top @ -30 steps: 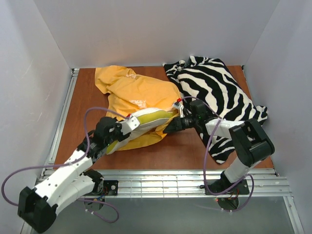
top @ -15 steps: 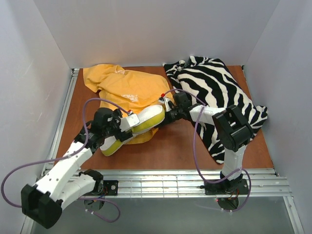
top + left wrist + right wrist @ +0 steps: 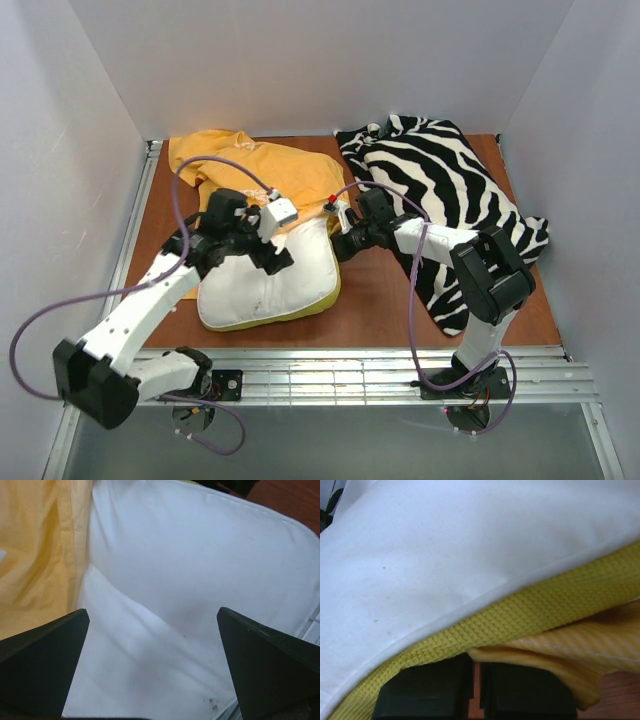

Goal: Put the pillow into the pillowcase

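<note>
Pillow (image 3: 268, 278) has dropped flat onto the table (image 3: 385, 300) since half a sec ago, when it stood on edge in the L hand's grip. White face is up, yellow-green band runs along its near & right edges. L hand (image 3: 268, 250) has let go: fingers spread wide, nothing between them, hovering over the pillow's far-left part. Its wrist cam shows white fabric below & orange cloth at left.

Pillowcase (image 3: 270, 170) lies bunched at far left of table, its near edge touching or tucked under the pillow's far side. Pillow is outside the case.

R hand (image 3: 339, 247) sits at the pillow's far-right corner, fingers closed together. Its wrist cam shows the band & a fold of orange case just above the tips; can't tell if any fabric is pinched.

Zebra-striped cloth (image 3: 450, 180) fills the far-right of table, R arm reaching across it.
</note>
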